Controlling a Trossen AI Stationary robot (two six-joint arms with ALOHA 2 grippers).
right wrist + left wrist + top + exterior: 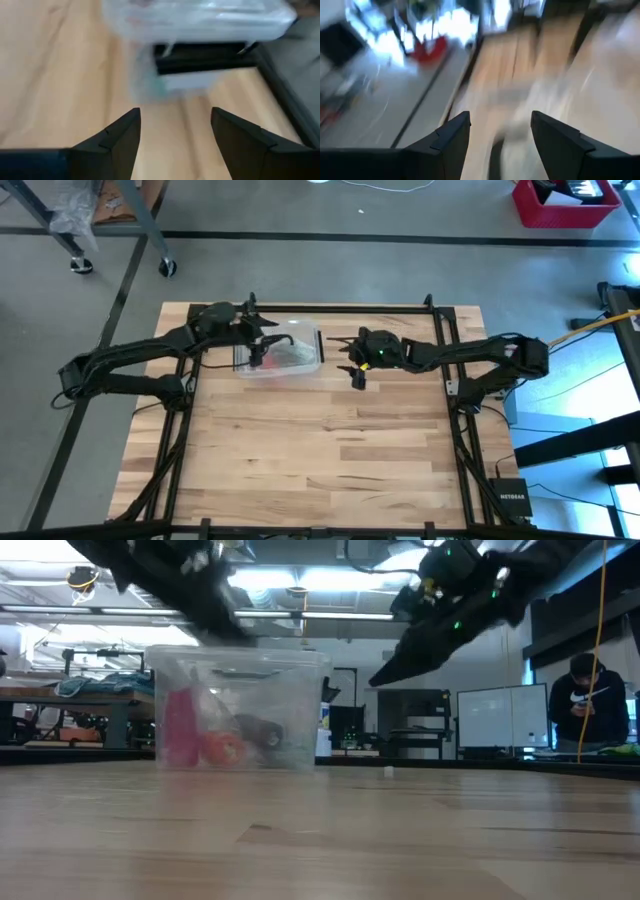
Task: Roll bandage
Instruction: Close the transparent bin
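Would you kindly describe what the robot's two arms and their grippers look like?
Both arms are dark, nearly black, jointed and slim. The right arm shows a small green light near its wrist. The left gripper and right gripper each have two matte black, angular, wedge-shaped fingers. No markings are legible.

Table (320, 450): pale wood planks, mixed tan and honey tones, black frame at edges.
Box (300, 340): clear plastic, black handle (205, 52); through the wall, a pink-red item (180, 730), an orange-red one (225, 748), a dark grey-brown lump (262, 730).
2 arms: black throughout. Right gripper (357, 378) black, green light (380, 351) on the wrist. Left gripper (257, 360) black.
Floor (300, 265): grey, black tape lines.
Bin (565, 202): red.
Cable (590, 325): yellow.
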